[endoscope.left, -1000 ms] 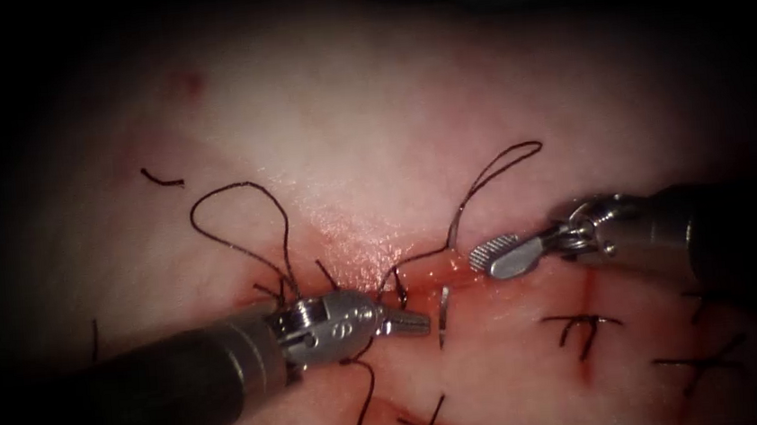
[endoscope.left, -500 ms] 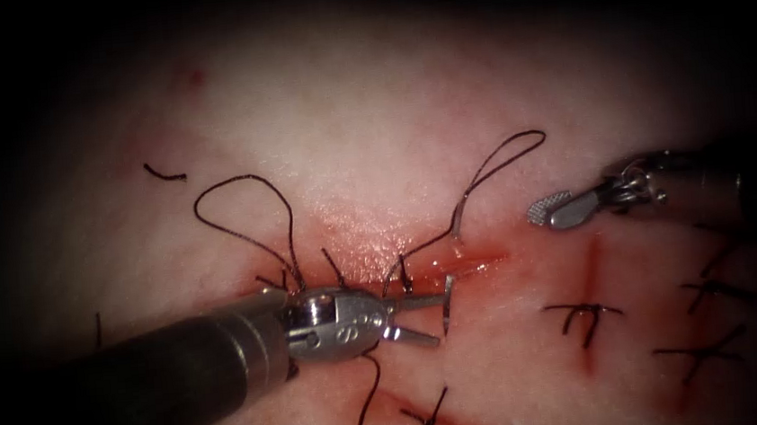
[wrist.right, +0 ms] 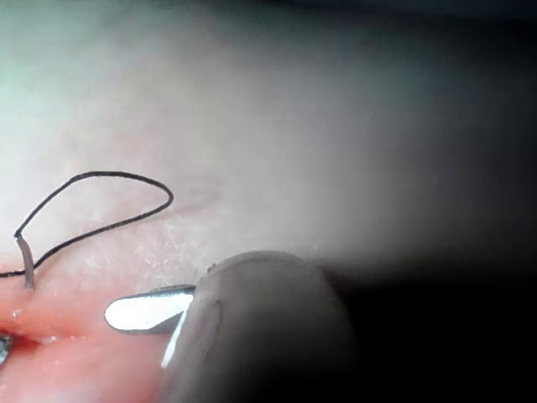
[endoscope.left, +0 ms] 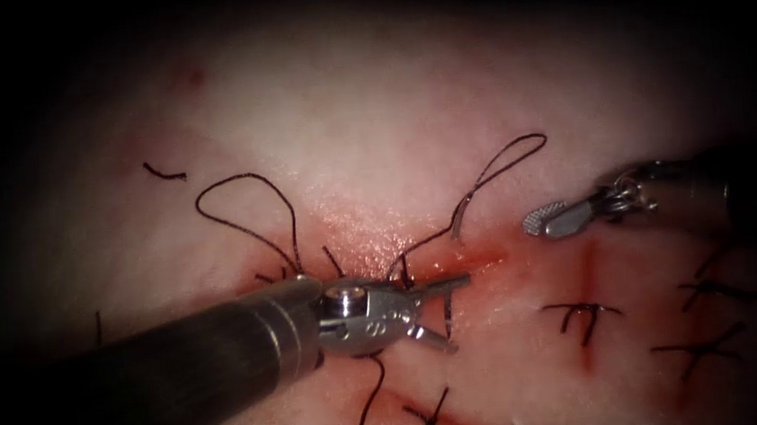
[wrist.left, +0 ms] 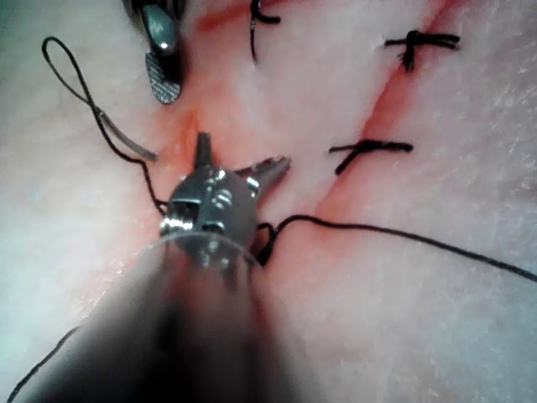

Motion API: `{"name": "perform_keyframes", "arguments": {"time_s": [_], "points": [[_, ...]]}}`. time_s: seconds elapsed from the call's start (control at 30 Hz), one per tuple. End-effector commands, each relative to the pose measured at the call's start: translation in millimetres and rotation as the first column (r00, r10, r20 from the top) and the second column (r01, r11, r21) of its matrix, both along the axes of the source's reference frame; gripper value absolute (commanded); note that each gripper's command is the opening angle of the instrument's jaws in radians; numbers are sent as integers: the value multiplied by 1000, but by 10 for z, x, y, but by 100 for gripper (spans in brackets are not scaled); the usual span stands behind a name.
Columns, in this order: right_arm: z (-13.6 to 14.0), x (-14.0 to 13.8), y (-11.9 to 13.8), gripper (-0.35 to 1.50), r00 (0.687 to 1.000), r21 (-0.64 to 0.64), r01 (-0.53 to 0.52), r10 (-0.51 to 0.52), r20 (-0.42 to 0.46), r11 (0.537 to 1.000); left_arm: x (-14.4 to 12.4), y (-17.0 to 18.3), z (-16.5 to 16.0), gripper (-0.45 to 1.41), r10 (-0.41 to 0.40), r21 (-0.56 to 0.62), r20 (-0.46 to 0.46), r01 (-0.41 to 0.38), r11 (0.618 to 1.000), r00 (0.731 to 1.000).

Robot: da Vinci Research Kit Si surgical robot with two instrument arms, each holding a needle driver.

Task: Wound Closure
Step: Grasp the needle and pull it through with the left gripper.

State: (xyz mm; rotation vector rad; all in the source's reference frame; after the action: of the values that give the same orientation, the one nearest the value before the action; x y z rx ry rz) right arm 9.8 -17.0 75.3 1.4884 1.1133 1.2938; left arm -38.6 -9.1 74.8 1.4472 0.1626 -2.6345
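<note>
Left end effector (endoscope.left: 459, 312) is spread, its 2 jaws straddling the needle (endoscope.left: 448, 299) but gripping nothing. The needle sits in the tissue (endoscope.left: 370, 105) at the cut (endoscope.left: 477, 259). It is thin, stiff and slippery (my judgement), so grip it below its tip. Loose thread (endoscope.left: 501, 162) loops nearby. Right end effector (endoscope.left: 543, 220) is spread, empty, well apart.

Dark thread (endoscope.left: 243, 216) on pale pink tissue (endoscope.left: 370, 105), red fluid (endoscope.left: 482, 263).
</note>
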Motion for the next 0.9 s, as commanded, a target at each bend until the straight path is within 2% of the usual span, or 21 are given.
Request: {"name": "perform_keyframes", "arguments": {"time_s": [0.03, 0.07, 0.1, 0.13, 0.33, 0.37, 0.57, 0.67, 0.7, 0.73, 0.77, 0.9], "points": [[6, 9, 0, 101, 1000, -1, -1, 1, -1, 1000, -6, 4, 5, 19, 2, 0, 4, -2, 1000, 1000], [8, 10, -1, 99, 1000, -2, -4, 4, 2, 1000, -7, 5, 8, -3, 6, 3, 11, -6, 1000, 1000], [8, 10, -1, 99, 1000, -2, -4, 4, 2, 1000, -7, 5, 8, -3, 6, 3, 11, -6, 1000, 1000], [9, 10, -3, 94, 1000, -4, -12, 12, 8, 1000, -6, 6, 9, -45, 17, 4, 24, -17, 1000, 1000], [8, 11, -5, 93, 1000, -4, -24, 24, 18, 1000, -5, 7, 8, -45, -11, 89, 39, 7, 996, 999], [6, 11, -7, 91, 999, -3, -26, 26, 19, 1000, -5, 7, 5, -45, -36, 138, 39, 30, 990, 999], [0, 14, -15, 91, 999, -2, -30, 31, 15, 1000, -6, 12, -11, -45, -87, 250, 40, 74, 966, 995], [-2, 17, -18, 91, 999, -2, -36, 36, 11, 999, -9, 12, -27, -45, -180, 394, 4, 164, 904, 984], [-3, 18, -19, 91, 999, -1, -38, 38, 10, 999, -11, 10, -34, -45, -226, 476, -18, 207, 855, 974], [-4, 21, -21, 91, 999, 0, -48, 48, 2, 999, -14, 9, -45, -45, -297, 573, -39, 264, 776, 954], [-4, 23, -21, 94, 999, 0, -51, 51, 0, 999, -15, 8, -53, -45, -343, 633, -56, 299, 714, 938], [-7, 32, -24, 108, 998, 12, -59, 59, 2, 998, -17, 7, -77, -45, -415, 733, -89, 341, 589, 906]]}}
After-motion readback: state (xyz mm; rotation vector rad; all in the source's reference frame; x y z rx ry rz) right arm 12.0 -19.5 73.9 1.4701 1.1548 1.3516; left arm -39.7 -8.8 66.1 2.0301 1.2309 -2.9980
